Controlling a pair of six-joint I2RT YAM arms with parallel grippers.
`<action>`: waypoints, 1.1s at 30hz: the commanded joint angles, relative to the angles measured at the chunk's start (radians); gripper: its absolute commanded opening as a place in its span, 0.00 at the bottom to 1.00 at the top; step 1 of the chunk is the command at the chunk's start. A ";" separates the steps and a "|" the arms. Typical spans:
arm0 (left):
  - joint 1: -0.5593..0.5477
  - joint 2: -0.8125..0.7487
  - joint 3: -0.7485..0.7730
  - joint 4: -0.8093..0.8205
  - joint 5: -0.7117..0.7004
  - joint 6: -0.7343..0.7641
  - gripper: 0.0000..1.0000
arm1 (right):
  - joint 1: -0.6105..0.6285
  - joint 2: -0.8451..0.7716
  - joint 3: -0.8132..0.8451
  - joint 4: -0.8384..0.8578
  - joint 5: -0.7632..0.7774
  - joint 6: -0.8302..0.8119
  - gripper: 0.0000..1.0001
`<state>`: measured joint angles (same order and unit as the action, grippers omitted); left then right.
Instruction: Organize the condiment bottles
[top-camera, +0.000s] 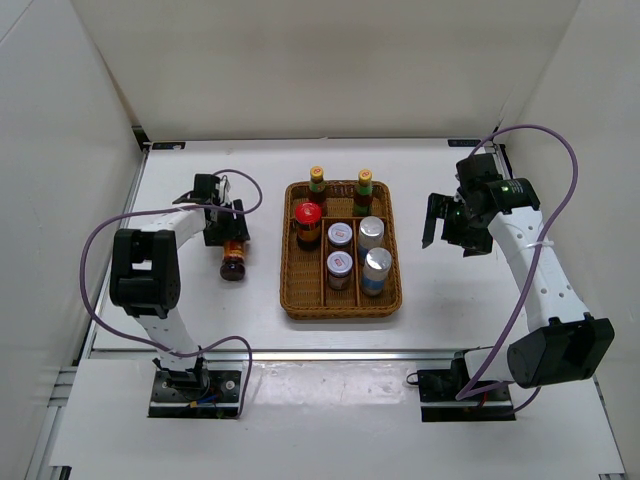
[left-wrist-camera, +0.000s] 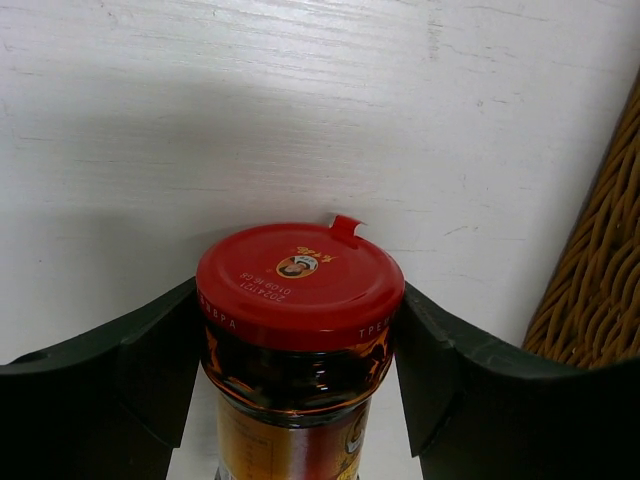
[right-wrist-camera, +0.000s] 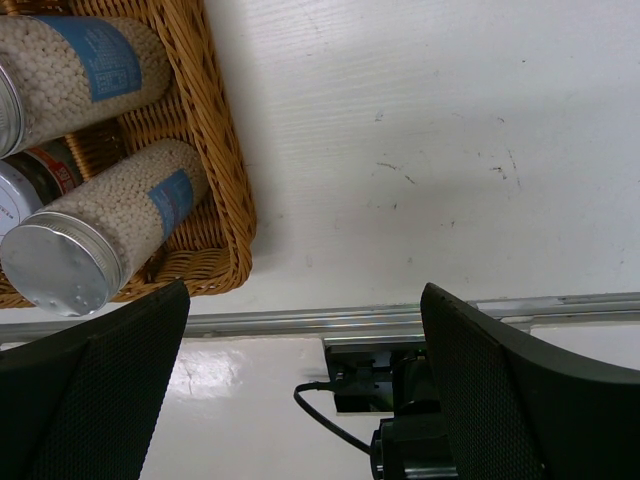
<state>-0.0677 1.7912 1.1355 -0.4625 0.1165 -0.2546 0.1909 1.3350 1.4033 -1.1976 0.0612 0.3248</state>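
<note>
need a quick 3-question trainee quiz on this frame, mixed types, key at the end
1. How many bottles sit in the wicker tray?
2. True or false: the right claw is holding something.
3. The left claw is closed around: A) the red-capped jar; B) the wicker tray's rim; C) nothing.

Key: 1) seven; 2) false, it is open and empty; 3) A.

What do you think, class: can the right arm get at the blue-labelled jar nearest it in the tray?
Probably yes. The right tool is open and empty, only bare table lies between it and the wicker tray, and that jar stands in the tray's right column, lid uncovered.
</note>
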 joint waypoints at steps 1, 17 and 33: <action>-0.004 -0.078 0.006 0.042 0.047 0.011 0.40 | -0.004 0.001 0.019 0.009 0.009 -0.015 0.99; -0.004 -0.308 -0.023 0.114 0.144 -0.038 0.11 | -0.004 -0.017 0.010 0.009 -0.018 -0.015 0.99; -0.115 -0.654 -0.046 0.137 0.168 -0.012 0.11 | -0.004 -0.008 0.010 0.000 -0.037 -0.015 0.99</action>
<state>-0.1360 1.2190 1.0080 -0.3969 0.2203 -0.2768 0.1909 1.3350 1.4029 -1.1980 0.0463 0.3244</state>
